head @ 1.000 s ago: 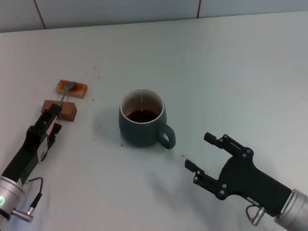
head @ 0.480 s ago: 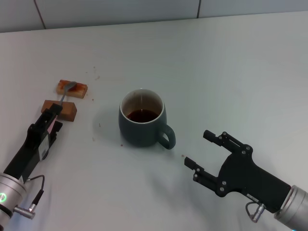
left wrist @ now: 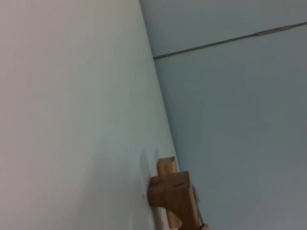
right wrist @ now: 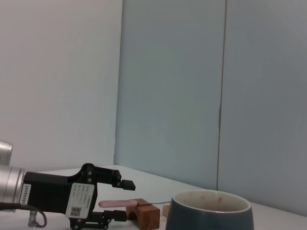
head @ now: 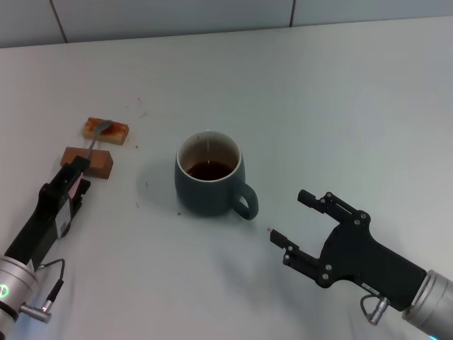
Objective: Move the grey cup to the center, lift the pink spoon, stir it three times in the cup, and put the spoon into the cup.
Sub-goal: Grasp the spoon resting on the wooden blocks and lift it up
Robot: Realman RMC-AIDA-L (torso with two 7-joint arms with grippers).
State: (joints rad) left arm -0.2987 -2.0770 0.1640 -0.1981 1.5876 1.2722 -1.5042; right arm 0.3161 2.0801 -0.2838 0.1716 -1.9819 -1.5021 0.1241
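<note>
The grey cup (head: 209, 190) stands upright mid-table with dark liquid inside and its handle toward my right gripper; it also shows in the right wrist view (right wrist: 211, 214). The pink spoon (head: 94, 138) lies across two brown blocks, its metal bowl on the far one. Its pink handle (right wrist: 115, 203) runs between the fingers of my left gripper (head: 76, 173). In the right wrist view the left gripper (right wrist: 127, 200) is open, one finger above and one below the handle. My right gripper (head: 290, 217) is open and empty, just short of the cup's handle.
The far brown block (head: 106, 129) and the near brown block (head: 100, 160) sit left of the cup; both blocks (left wrist: 175, 196) show in the left wrist view. A tiled wall runs along the table's far edge. Small crumbs dot the table near the cup.
My right gripper has not moved. My left gripper has come down a little and narrowed around the spoon handle. The cup and spoon have not moved.
</note>
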